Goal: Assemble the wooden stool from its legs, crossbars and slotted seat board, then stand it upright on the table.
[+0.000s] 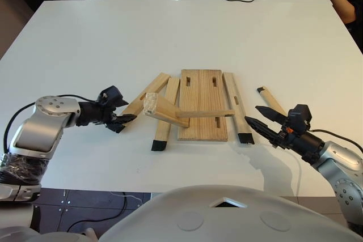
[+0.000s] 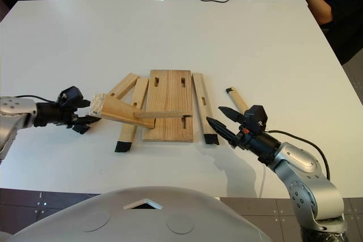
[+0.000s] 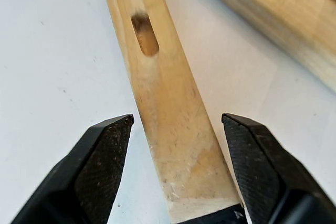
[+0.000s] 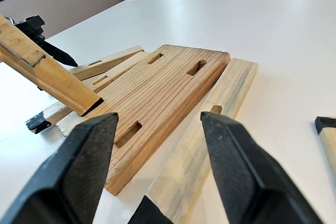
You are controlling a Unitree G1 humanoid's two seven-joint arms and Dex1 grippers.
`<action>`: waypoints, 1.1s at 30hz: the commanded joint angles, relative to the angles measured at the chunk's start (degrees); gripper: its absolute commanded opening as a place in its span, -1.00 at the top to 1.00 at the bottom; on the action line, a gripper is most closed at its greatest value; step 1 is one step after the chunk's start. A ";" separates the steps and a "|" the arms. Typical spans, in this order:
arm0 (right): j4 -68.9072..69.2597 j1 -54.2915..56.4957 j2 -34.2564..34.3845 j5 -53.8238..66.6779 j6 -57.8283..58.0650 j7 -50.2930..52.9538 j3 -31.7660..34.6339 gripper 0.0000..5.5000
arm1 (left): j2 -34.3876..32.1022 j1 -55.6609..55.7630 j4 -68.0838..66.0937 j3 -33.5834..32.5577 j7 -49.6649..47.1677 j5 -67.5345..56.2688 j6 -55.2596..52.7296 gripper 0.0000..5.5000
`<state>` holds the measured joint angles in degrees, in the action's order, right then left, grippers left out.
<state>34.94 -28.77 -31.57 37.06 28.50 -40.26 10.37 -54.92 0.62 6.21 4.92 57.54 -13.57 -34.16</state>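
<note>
Left gripper (image 1: 127, 121) is wide open, its jaws straddling the near end of the leftmost leg (image 3: 163, 103) without clamping it. Right gripper (image 1: 251, 113) is open and empty, just beside the black-tipped end of the right-hand leg (image 1: 237, 107). Seat board (image 1: 198, 92) lies flat on the bench (image 1: 170, 38), with a leg-and-crossbar piece (image 1: 167, 111) standing up from it.

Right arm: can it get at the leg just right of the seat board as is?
Likely yes: the right pincer is open, aimed at that leg near its black-capped end, nothing between them.
</note>
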 commanded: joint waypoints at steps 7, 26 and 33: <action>0.09 0.36 0.13 -0.03 -0.48 0.34 -0.50 -0.05 | 3.04 3.41 -7.95 0.48 -0.55 0.70 0.87 0.24; 3.08 7.27 -2.33 13.54 3.79 2.27 8.77 -0.05 | 10.85 17.91 1.01 -11.01 -4.48 -8.96 7.05 0.26; 2.44 20.80 -6.11 29.25 8.00 7.20 13.30 -0.05 | 15.98 28.60 10.24 -13.83 -4.19 -25.53 -0.49 0.26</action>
<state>37.63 -12.97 -35.80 61.54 34.59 -34.47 22.80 -40.31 24.92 14.21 -7.79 53.19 -33.86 -32.10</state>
